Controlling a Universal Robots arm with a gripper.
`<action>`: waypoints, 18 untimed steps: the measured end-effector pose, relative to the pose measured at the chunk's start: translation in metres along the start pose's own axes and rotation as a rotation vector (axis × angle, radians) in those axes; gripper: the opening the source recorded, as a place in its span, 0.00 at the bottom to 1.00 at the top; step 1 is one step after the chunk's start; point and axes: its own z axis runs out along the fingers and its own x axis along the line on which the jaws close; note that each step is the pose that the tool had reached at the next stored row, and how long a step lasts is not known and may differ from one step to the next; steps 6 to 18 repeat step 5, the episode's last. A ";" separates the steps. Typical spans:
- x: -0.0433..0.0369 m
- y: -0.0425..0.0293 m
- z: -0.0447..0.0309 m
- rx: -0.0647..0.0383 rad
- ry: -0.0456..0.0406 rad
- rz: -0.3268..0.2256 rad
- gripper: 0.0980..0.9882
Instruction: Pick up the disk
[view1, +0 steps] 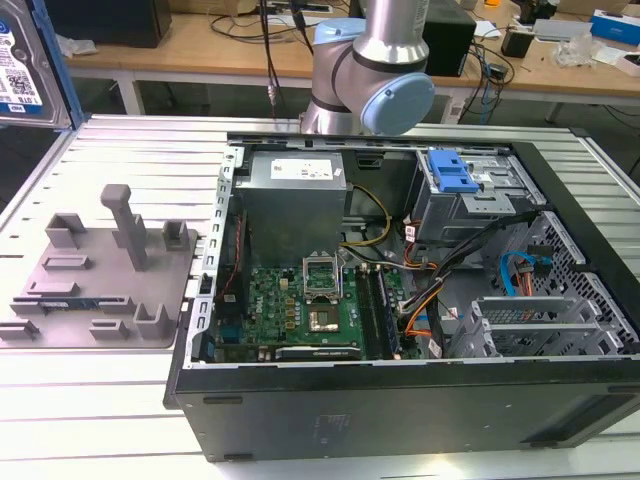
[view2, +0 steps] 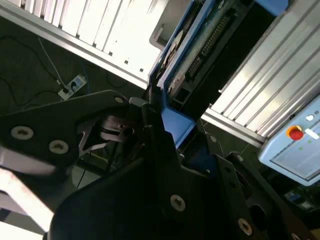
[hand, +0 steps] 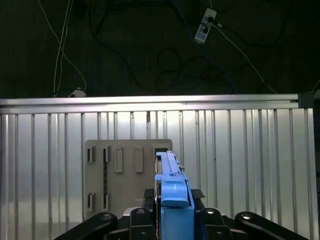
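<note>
End effector (hand: 172, 220) clamped on the disk (hand: 172, 187) — held edge-on, aloft above the grey plastic fixture (hand: 125, 175) on the ribbed desk (hand: 250, 165). In both wrist views the disk shows a blue side rail; the second wrist view also shows its circuit-board underside. In the exterior view its white-and-blue label sits top-left; open computer case (view1: 400, 300) well apart.
</note>
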 end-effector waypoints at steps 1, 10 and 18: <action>0.0000 0.0000 0.0000 0.000 0.0000 0.000 0.30; 0.0000 0.0000 -0.0005 0.000 0.0000 0.000 0.30; 0.0000 0.0000 -0.0005 0.000 0.0000 0.000 0.30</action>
